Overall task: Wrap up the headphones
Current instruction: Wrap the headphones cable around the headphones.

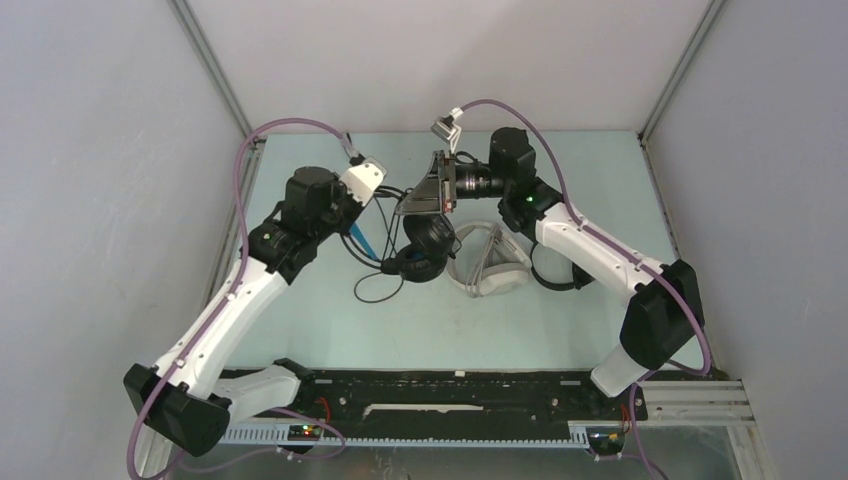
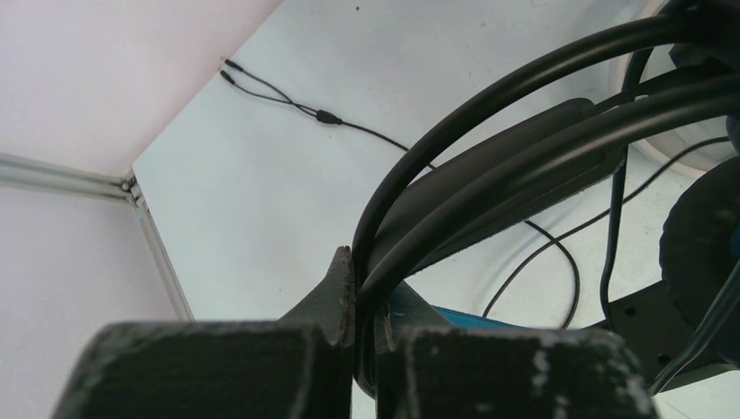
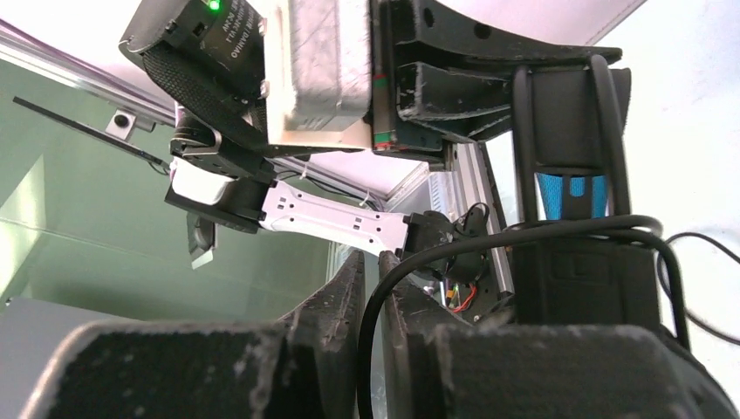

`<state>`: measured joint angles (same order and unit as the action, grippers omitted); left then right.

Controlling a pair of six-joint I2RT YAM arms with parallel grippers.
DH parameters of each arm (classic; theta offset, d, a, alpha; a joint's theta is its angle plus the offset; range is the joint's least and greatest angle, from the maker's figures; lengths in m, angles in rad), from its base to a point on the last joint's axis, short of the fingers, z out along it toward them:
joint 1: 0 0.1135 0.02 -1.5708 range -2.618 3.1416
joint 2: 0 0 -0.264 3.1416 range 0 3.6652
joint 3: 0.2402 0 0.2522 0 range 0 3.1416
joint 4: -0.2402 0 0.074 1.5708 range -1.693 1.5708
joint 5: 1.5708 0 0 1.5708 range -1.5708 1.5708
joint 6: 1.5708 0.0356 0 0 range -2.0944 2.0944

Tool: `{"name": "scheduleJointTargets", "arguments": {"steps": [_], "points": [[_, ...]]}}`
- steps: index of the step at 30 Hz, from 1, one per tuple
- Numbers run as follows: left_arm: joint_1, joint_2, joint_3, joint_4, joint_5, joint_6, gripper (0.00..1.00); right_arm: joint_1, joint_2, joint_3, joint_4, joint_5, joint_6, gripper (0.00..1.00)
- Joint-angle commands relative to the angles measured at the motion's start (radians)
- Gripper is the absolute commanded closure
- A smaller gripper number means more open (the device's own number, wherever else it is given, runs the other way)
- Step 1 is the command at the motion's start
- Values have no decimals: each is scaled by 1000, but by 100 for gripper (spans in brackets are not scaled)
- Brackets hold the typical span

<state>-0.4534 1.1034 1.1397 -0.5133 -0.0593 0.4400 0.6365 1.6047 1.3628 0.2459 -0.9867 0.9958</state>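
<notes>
The black headphones with the blue headband (image 1: 420, 250) hang tilted over the table's middle. My left gripper (image 1: 378, 205) is shut on the thin black headband wires (image 2: 454, 201), close up between its jaws (image 2: 362, 266). Their blue slider (image 3: 572, 196) shows in the right wrist view. My right gripper (image 1: 408, 205) faces the left one, just right of it. It is shut on the thin black cable (image 3: 371, 332), which runs up between its jaws (image 3: 373, 262) and loops over the earcup arm. A slack loop of cable (image 1: 375, 290) lies on the table below.
White-grey headphones (image 1: 490, 262) lie just right of the black pair. Smaller all-black headphones (image 1: 560, 272) sit partly under my right arm. A cable with a splitter and two plugs (image 2: 327, 116) trails toward the back left corner. Enclosure walls stand on three sides.
</notes>
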Motion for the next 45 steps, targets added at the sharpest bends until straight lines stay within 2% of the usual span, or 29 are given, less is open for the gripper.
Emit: {"name": "scheduleJointTargets", "arguments": {"steps": [1, 4, 10, 15, 19, 28, 30, 34, 38, 45], "points": [[4, -8, 85, 2, -128, -137, 100, 31, -6, 108, -28, -9, -63, 86], [5, 5, 120, -31, -155, -204, 100, 49, 6, 138, -93, 8, -129, 86], [5, 72, 229, -139, -205, -311, 100, 66, 41, 151, -109, 30, -179, 86], [8, 129, 320, -208, -260, -421, 100, 85, 36, 168, -217, 160, -342, 87], [21, 153, 371, -234, -268, -518, 100, 104, 27, 172, -241, 287, -432, 88], [59, 171, 442, -281, -215, -660, 100, 196, 9, 182, -338, 507, -642, 88], [64, 169, 448, -289, -225, -694, 100, 217, 7, 183, -364, 578, -697, 89], [76, 171, 467, -307, -235, -737, 100, 247, -6, 158, -363, 666, -761, 100], [92, 172, 476, -309, -218, -761, 100, 273, -14, 129, -329, 658, -796, 100], [100, 180, 477, -293, -172, -773, 100, 314, -2, 140, -363, 653, -868, 100]]}}
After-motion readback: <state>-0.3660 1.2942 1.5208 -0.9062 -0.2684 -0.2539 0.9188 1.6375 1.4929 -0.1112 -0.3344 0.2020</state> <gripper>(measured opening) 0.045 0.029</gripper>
